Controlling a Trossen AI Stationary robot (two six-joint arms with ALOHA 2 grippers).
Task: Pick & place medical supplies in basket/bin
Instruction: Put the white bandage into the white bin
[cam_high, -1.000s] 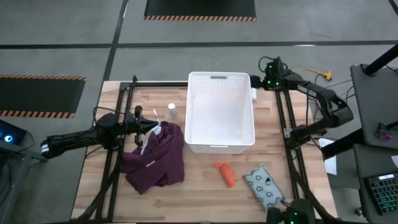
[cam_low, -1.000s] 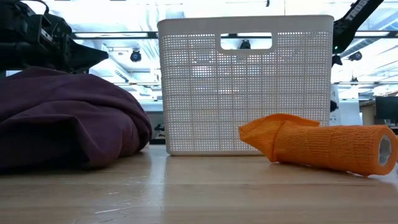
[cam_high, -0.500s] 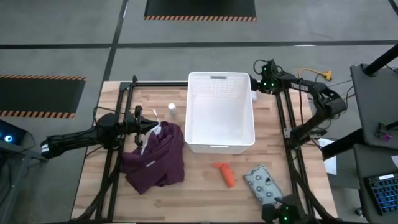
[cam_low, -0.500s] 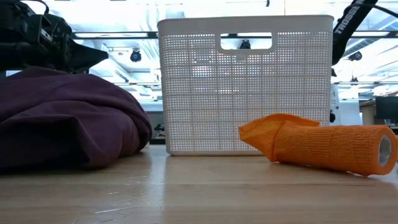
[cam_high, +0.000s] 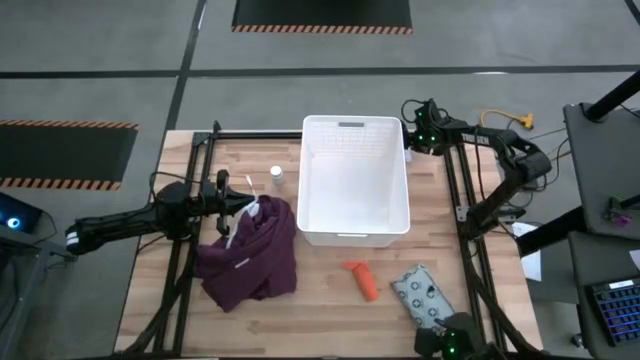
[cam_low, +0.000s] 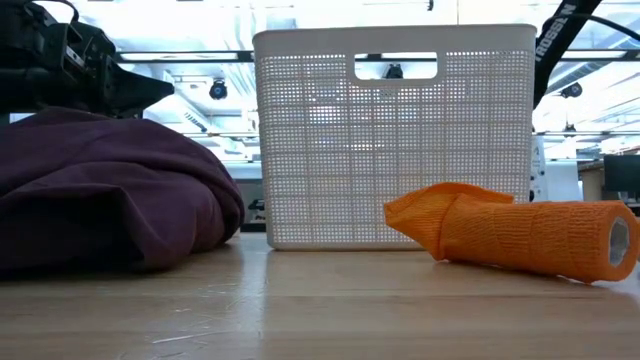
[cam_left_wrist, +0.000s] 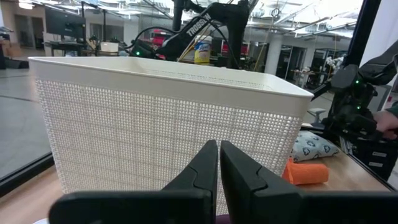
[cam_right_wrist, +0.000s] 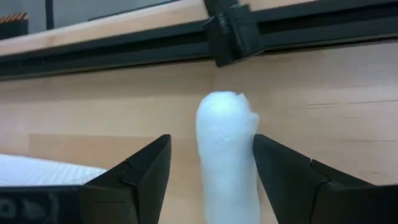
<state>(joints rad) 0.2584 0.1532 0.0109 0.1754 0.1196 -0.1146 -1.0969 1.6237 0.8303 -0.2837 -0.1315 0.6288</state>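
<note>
Wooden planks form the tabletop (cam_high: 330, 300), with the white basket (cam_high: 355, 180) toward its far edge, nothing visible inside. Beside the basket's far right corner, the right end effector (cam_right_wrist: 211, 163) sits released, fingers straddling a small white bottle (cam_right_wrist: 227, 149) on the wood. Another white bottle (cam_high: 276, 174) stands left of the basket. An orange tube (cam_high: 362, 280) and a grey dotted packet (cam_high: 422, 297) lie near the front edge. Over the maroon garment (cam_high: 248, 255) by the left edge, the left end effector (cam_left_wrist: 219, 168) hangs clenched, holding nothing.
</note>
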